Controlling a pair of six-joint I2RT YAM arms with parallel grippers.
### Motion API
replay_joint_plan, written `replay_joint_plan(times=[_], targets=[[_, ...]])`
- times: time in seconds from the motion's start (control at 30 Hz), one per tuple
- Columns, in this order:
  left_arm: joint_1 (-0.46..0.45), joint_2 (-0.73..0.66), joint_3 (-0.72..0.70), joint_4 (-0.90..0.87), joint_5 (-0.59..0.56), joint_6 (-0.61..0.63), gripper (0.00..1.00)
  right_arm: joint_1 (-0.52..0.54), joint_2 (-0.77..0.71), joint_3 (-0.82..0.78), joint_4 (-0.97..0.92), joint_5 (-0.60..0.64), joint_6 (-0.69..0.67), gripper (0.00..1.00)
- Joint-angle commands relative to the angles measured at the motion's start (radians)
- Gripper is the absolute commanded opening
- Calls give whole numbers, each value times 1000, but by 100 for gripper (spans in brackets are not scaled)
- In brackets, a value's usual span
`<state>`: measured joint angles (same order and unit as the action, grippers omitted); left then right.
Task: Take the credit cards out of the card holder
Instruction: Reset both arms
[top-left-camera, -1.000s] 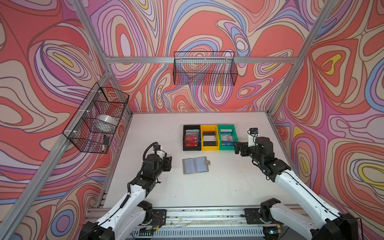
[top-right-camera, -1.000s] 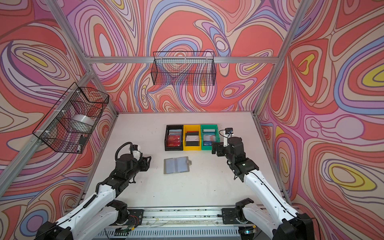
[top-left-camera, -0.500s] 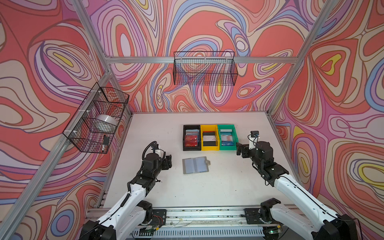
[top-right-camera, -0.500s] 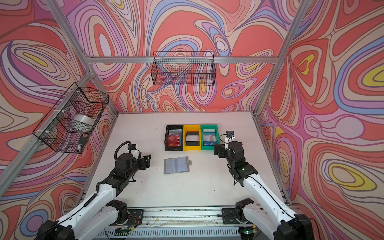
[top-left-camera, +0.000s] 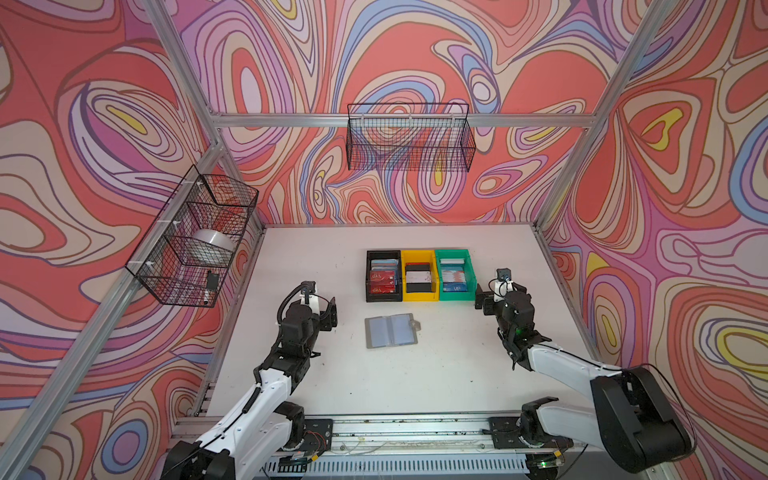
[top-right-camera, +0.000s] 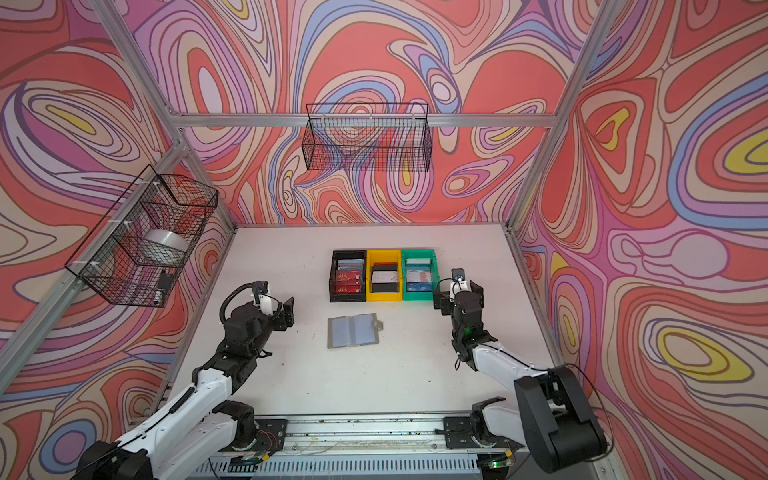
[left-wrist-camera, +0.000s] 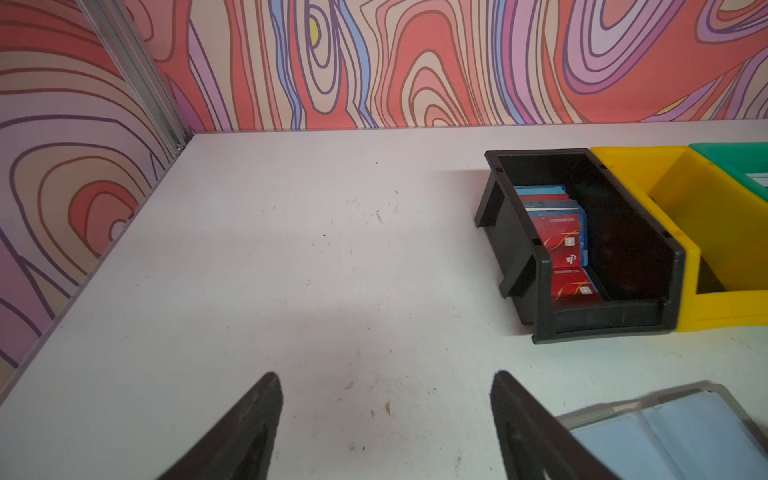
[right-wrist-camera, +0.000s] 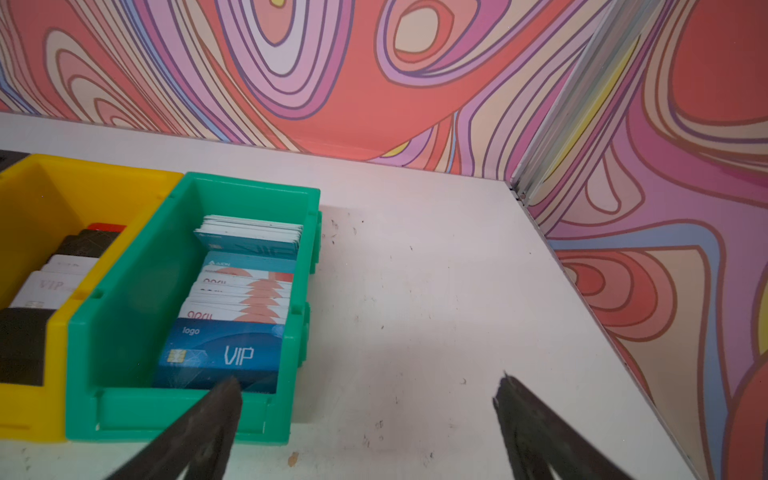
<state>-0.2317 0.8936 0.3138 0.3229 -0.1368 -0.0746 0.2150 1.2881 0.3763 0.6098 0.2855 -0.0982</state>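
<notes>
Holder is seen open beside wide, empty jaws; cards are binned beyond it; sleeves must be checked next.

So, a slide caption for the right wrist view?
Right gripper, jaws open, beside the green bin of cards, blue VIP card nearest.

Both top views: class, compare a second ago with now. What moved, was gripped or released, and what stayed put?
The left gripper has opened wider over the table, holding nothing. The right arm has drawn back slightly toward its base; the right gripper stays open beside the green bin. Nothing was grasped. The card holder lies open and flat where it was, and the red cards in the black bin are unchanged.
</notes>
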Motion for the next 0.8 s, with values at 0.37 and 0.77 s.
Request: replay_joint_plan(times=[0.37,0.77], targets=[[141,274,-116,513,75,113,85,-116,299,39,336,-230,6,98],[190,614,-33,697,172,127,86,-197,424,52,427,-257,86,98]])
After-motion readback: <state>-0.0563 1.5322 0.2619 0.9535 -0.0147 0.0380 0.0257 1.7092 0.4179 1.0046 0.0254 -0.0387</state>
